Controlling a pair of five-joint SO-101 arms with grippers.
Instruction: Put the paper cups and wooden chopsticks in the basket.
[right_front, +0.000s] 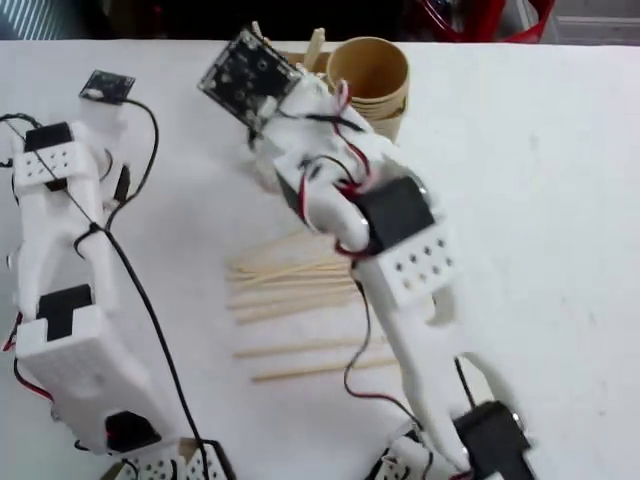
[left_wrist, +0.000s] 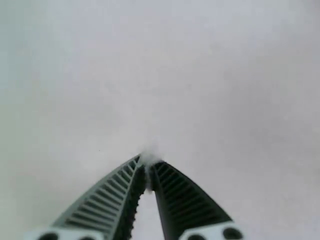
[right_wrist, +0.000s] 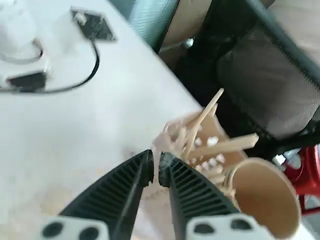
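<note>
A stack of paper cups (right_front: 368, 75) stands at the table's far edge, in the tan basket (right_front: 292, 58). Several wooden chopsticks (right_front: 290, 282) lie loose mid-table under the right arm, with two more (right_front: 312, 360) nearer the front. My right gripper (right_wrist: 156, 169) hangs over the basket (right_wrist: 212, 152), its fingers nearly shut with nothing between them. Other chopsticks (right_wrist: 202, 127) stick up out of the basket, next to the paper cup (right_wrist: 262, 197). My left gripper (left_wrist: 148, 167) is shut with nothing in it, just above bare table at the left.
The left arm (right_front: 60, 250) is folded along the table's left side, trailing a black cable (right_front: 150, 300). A black chair (right_wrist: 270, 70) and a red object (right_wrist: 307, 177) sit beyond the far edge. The table's right side is bare white.
</note>
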